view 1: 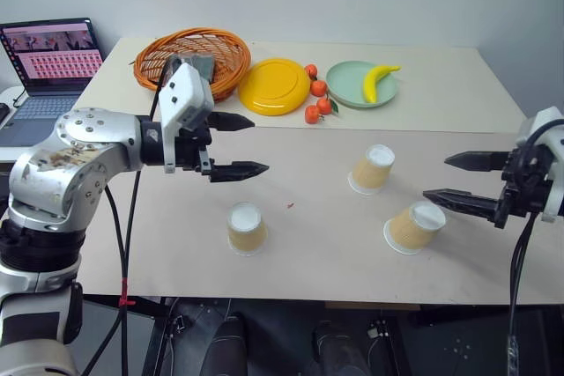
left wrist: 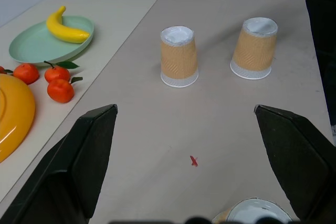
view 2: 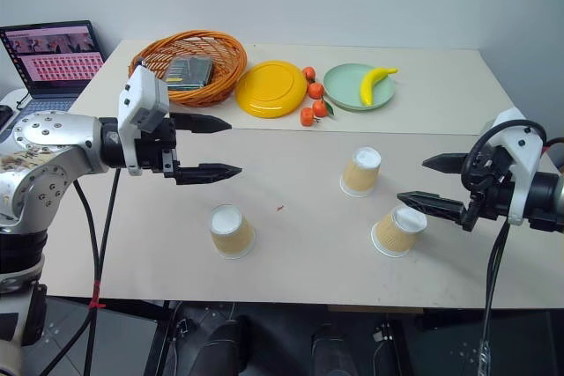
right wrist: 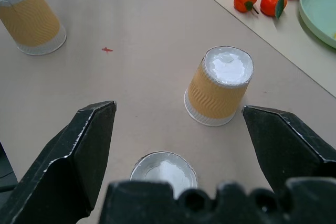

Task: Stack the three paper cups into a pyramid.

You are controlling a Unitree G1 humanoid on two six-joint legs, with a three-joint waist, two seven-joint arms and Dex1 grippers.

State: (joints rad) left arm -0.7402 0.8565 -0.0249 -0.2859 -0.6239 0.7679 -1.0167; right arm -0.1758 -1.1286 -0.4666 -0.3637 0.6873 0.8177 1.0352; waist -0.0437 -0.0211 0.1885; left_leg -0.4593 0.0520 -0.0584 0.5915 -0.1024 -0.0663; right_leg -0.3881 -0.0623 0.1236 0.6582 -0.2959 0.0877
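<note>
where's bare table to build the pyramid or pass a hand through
Bare table lies between the left cup and the two right cups, marked by just a red speck. The front edge is free too. The back is crowded: basket, yellow plate, oranges, green plate.

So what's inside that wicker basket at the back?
A dark, flat, rectangular thing lies in the orange wicker basket, like a packet or small book. The basket's near wall hides part of the bottom, and what the thing is cannot be told.
</note>
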